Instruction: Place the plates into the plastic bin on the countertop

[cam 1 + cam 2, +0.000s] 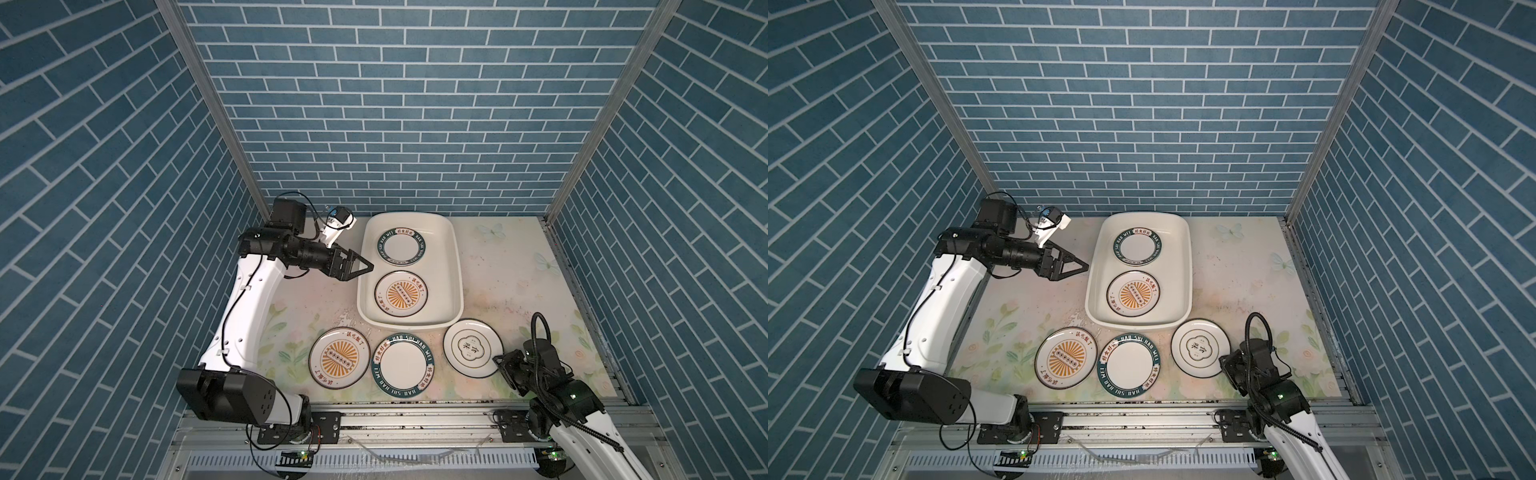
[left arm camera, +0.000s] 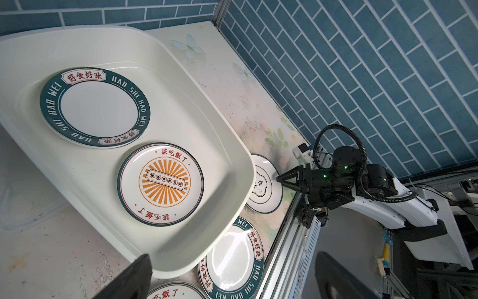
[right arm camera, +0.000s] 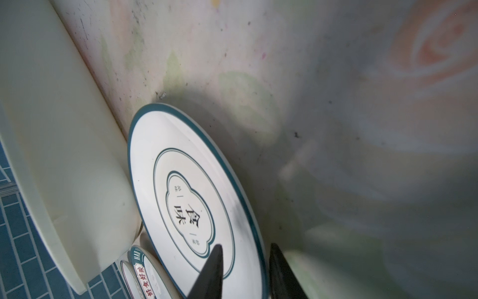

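Countertop (image 1: 519,291): one, pale, with a faded flower print.
Bin (image 1: 451,266): one, cream, at the back centre of the countertop, open side up.

Arms: two.
- The left claw (image 1: 368,266) hangs just beside the bin's left wall, jaws spread wide, nothing in them.
- The right claw (image 1: 497,360) is low at the front right, at the edge of the emblem plate (image 1: 469,347).
- In the right wrist view one finger (image 3: 209,271) lies over the plate's face and the other sits outside the rim, with the rim in the gap. I cannot tell whether they pinch it yet.

Step in hand, as I read it: taking hold of the emblem plate. It lies flat on the countertop just beside the bin's front right corner.
Next move calls for:
- a firm pinch on that thin rim;
- a lift clear of the bin's rolled edge;
- a set-down on top of a plate already inside, since two plates leave only a strip of floor bare on the right.

Plates: five certain.
- In the bin, two side by side: green-lettered plate (image 1: 401,247) at the back, sunburst plate (image 1: 401,293) in front. A second rim seems to show under the green one, possibly a sixth plate; not sure.
- On the countertop, three in a front row: second sunburst plate (image 1: 338,357), second green-lettered plate (image 1: 402,365) close beside it, then the emblem plate.
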